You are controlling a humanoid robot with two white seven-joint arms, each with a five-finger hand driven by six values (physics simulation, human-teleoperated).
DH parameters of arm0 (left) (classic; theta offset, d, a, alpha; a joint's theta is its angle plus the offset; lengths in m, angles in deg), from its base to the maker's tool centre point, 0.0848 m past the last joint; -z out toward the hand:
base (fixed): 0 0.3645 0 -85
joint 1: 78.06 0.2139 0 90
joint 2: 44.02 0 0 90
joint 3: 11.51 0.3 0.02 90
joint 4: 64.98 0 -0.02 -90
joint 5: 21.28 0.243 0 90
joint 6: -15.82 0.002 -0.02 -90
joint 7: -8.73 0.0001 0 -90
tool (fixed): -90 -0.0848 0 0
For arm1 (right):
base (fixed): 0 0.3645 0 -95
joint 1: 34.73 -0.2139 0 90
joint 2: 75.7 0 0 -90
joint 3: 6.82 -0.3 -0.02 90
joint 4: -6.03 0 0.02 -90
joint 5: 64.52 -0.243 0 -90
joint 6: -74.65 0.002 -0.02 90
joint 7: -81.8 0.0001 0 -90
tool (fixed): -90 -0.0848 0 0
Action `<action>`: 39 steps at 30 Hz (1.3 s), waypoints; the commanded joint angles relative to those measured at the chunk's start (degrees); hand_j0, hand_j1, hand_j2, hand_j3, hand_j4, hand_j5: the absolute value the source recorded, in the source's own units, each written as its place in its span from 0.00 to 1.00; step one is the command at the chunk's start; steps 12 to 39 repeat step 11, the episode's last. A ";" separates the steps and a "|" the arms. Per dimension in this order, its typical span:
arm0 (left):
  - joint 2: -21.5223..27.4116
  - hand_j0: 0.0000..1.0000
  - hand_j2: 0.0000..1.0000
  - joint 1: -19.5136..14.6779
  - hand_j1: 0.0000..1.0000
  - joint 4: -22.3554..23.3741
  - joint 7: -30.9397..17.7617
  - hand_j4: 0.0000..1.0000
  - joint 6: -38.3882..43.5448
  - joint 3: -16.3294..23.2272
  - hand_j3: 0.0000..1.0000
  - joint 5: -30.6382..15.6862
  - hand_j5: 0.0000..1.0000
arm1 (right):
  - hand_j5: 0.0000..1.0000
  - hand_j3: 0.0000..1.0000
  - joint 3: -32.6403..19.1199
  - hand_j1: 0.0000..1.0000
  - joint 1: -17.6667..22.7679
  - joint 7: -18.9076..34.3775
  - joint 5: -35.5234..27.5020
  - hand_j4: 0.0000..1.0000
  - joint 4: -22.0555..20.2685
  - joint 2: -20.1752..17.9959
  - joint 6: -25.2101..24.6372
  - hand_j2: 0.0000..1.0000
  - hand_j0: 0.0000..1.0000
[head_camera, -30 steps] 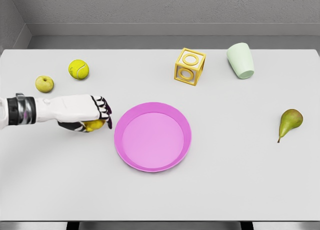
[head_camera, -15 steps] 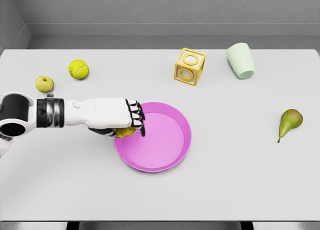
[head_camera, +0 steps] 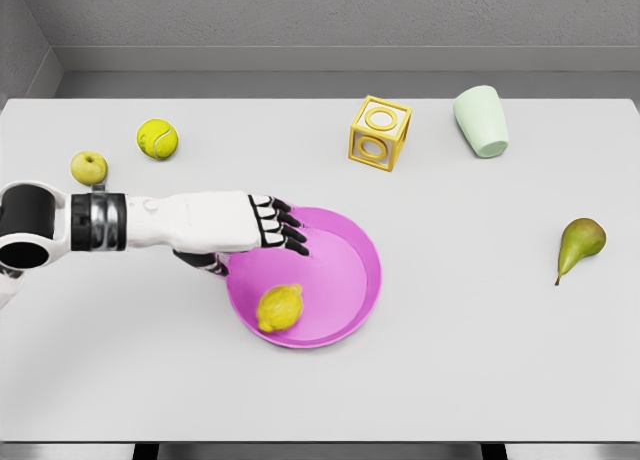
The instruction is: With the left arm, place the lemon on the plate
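Observation:
A yellow lemon [head_camera: 279,307] lies inside the pink plate [head_camera: 350,270], toward its front left. My left hand [head_camera: 262,237] hovers over the plate's left rim, just behind the lemon. Its fingers are spread and hold nothing. The left arm reaches in from the left edge. The right arm does not show in the head view.
A yellow tennis ball [head_camera: 157,138] and a small yellow-green apple [head_camera: 88,167] sit at the back left. A yellow hollow cube [head_camera: 380,133] and a tipped pale green cup [head_camera: 481,121] stand behind the plate. A green pear [head_camera: 579,242] lies at the right.
The left hand carried the lemon rightward from the table onto the plate, then opened. The lemon now lies free in the plate, in front of the hand.

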 commanded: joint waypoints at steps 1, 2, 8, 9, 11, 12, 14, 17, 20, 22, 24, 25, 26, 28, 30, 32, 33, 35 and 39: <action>6.71 1.00 1.00 0.17 1.00 0.27 0.03 1.00 0.15 -3.32 1.00 -0.66 1.00 | 1.00 1.00 0.00 1.00 0.00 0.01 -0.01 1.00 0.01 0.00 0.00 1.00 1.00; 9.35 1.00 1.00 0.53 1.00 0.80 0.03 1.00 0.15 -4.72 1.00 -0.92 1.00 | 1.00 1.00 0.00 1.00 0.00 0.01 -0.01 1.00 0.01 0.00 0.00 1.00 1.00; 12.87 1.00 1.00 1.41 1.00 5.63 0.03 1.00 0.15 -4.90 1.00 -5.23 1.00 | 1.00 1.00 0.00 1.00 0.00 0.01 -0.01 1.00 0.01 0.00 0.00 1.00 1.00; 12.96 1.00 1.00 2.55 1.00 5.72 0.03 1.00 0.15 -4.82 1.00 -5.32 1.00 | 1.00 1.00 0.00 1.00 0.00 0.01 -0.01 1.00 0.01 0.00 0.00 1.00 1.00; 12.26 1.00 1.00 2.81 1.00 5.72 0.03 1.00 0.15 -4.90 1.00 -5.32 1.00 | 1.00 1.00 0.00 1.00 0.00 0.01 -0.01 1.00 0.01 0.00 0.00 1.00 1.00; 12.26 1.00 1.00 2.81 1.00 5.72 0.03 1.00 0.15 -4.90 1.00 -5.32 1.00 | 1.00 1.00 0.00 1.00 0.00 0.01 -0.01 1.00 0.01 0.00 0.00 1.00 1.00; 12.26 1.00 1.00 2.81 1.00 5.72 0.03 1.00 0.15 -4.90 1.00 -5.32 1.00 | 1.00 1.00 0.00 1.00 0.00 0.01 -0.01 1.00 0.01 0.00 0.00 1.00 1.00; 12.26 1.00 1.00 2.81 1.00 5.72 0.03 1.00 0.15 -4.90 1.00 -5.32 1.00 | 1.00 1.00 0.00 1.00 0.00 0.01 -0.01 1.00 0.01 0.00 0.00 1.00 1.00; 12.26 1.00 1.00 2.81 1.00 5.72 0.03 1.00 0.15 -4.90 1.00 -5.32 1.00 | 1.00 1.00 0.00 1.00 0.00 0.01 -0.01 1.00 0.01 0.00 0.00 1.00 1.00; 12.26 1.00 1.00 2.81 1.00 5.72 0.03 1.00 0.15 -4.90 1.00 -5.32 1.00 | 1.00 1.00 0.00 1.00 0.00 0.01 -0.01 1.00 0.01 0.00 0.00 1.00 1.00; 12.26 1.00 1.00 2.81 1.00 5.72 0.03 1.00 0.15 -4.90 1.00 -5.32 1.00 | 1.00 1.00 0.00 1.00 0.00 0.01 -0.01 1.00 0.01 0.00 0.00 1.00 1.00; 12.26 1.00 1.00 2.81 1.00 5.72 0.03 1.00 0.15 -4.90 1.00 -5.32 1.00 | 1.00 1.00 0.00 1.00 0.00 0.01 -0.01 1.00 0.01 0.00 0.00 1.00 1.00; 12.26 1.00 1.00 2.81 1.00 5.72 0.03 1.00 0.15 -4.90 1.00 -5.32 1.00 | 1.00 1.00 0.00 1.00 0.00 0.01 -0.01 1.00 0.01 0.00 0.00 1.00 1.00; 12.26 1.00 1.00 2.81 1.00 5.72 0.03 1.00 0.15 -4.90 1.00 -5.32 1.00 | 1.00 1.00 0.00 1.00 0.00 0.01 -0.01 1.00 0.01 0.00 0.00 1.00 1.00; 12.26 1.00 1.00 2.81 1.00 5.72 0.03 1.00 0.15 -4.90 1.00 -5.32 1.00 | 1.00 1.00 0.00 1.00 0.00 0.01 -0.01 1.00 0.01 0.00 0.00 1.00 1.00; 12.26 1.00 1.00 2.81 1.00 5.72 0.03 1.00 0.15 -4.90 1.00 -5.32 1.00 | 1.00 1.00 0.00 1.00 0.00 0.01 -0.01 1.00 0.01 0.00 0.00 1.00 1.00; 12.26 1.00 1.00 2.81 1.00 5.72 0.03 1.00 0.15 -4.90 1.00 -5.32 1.00 | 1.00 1.00 0.00 1.00 0.00 0.01 -0.01 1.00 0.01 0.00 0.00 1.00 1.00; 12.26 1.00 1.00 2.81 1.00 5.72 0.03 1.00 0.15 -4.90 1.00 -5.32 1.00 | 1.00 1.00 0.00 1.00 0.00 0.01 -0.01 1.00 0.01 0.00 0.00 1.00 1.00; 12.26 1.00 1.00 2.81 1.00 5.72 0.03 1.00 0.15 -4.90 1.00 -5.32 1.00 | 1.00 1.00 0.00 1.00 0.00 0.01 -0.01 1.00 0.01 0.00 0.00 1.00 1.00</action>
